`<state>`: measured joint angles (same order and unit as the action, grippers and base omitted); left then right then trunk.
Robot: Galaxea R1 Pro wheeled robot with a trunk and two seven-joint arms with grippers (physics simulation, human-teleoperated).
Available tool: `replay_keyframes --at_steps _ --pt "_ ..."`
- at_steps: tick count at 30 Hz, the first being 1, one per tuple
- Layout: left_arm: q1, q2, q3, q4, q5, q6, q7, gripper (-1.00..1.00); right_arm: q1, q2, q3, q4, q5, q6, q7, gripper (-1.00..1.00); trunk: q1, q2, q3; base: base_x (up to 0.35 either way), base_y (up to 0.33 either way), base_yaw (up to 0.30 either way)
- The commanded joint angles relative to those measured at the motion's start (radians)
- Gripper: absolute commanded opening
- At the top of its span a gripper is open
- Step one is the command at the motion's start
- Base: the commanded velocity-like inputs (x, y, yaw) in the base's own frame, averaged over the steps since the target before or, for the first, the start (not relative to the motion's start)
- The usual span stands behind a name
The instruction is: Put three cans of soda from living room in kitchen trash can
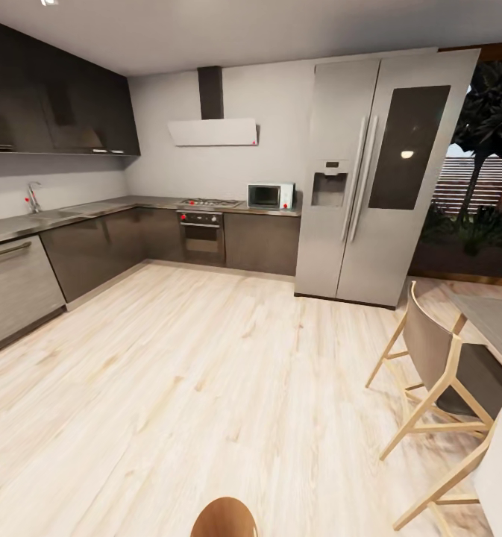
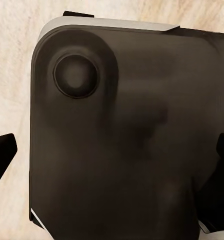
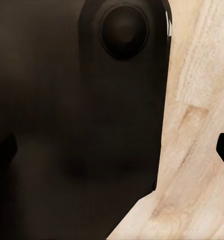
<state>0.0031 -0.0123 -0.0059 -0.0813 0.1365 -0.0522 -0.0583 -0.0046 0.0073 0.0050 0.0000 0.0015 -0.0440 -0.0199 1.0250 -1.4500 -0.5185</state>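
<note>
A kitchen with a pale wood plank floor spreads ahead. Dark grey cabinets run along the left and back walls, with a black built-in oven, a small white microwave and a tall steel double-door fridge. Light wooden chairs stand at right. At the bottom edge sits a round light-brown wooden bin — only its rim shows. Each wrist view looks down on the robot's dark base; the left claw and right claw show fingertips spread wide, holding nothing.
</note>
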Motion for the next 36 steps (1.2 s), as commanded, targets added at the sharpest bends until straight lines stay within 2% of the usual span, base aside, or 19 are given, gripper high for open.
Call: replay_keyframes --at_steps 1,19,24,30,36 --pt "0.000 0.000 0.000 0.000 0.000 0.000 0.000 1.00 0.000 0.000 0.000 0.000 -0.001 0.001 0.000 1.00 0.000 0.000 0.000 0.000 0.000 0.000" --pt "0.000 -0.005 0.002 -0.012 0.001 0.006 -0.003 1.00 0.000 0.000 -0.003 0.000 -0.005 0.007 0.000 1.00 0.000 0.000 0.000 0.000 0.000 0.000" --pt "0.000 -0.017 0.002 -0.015 -0.001 0.010 -0.005 1.00 0.000 0.000 -0.003 0.000 -0.005 0.007 0.000 1.00 0.000 0.000 0.000 0.000 0.000 0.000" --pt "0.000 -0.050 0.000 -0.015 -0.005 0.014 -0.007 1.00 0.000 0.000 -0.003 0.000 -0.005 0.008 0.000 1.00 0.000 0.000 0.000 0.000 0.000 0.000" --pt "0.000 -0.059 -0.005 -0.023 -0.011 0.008 -0.004 1.00 0.000 -0.002 -0.003 -0.001 0.001 0.010 0.004 1.00 0.000 0.000 0.000 0.000 0.000 0.000"
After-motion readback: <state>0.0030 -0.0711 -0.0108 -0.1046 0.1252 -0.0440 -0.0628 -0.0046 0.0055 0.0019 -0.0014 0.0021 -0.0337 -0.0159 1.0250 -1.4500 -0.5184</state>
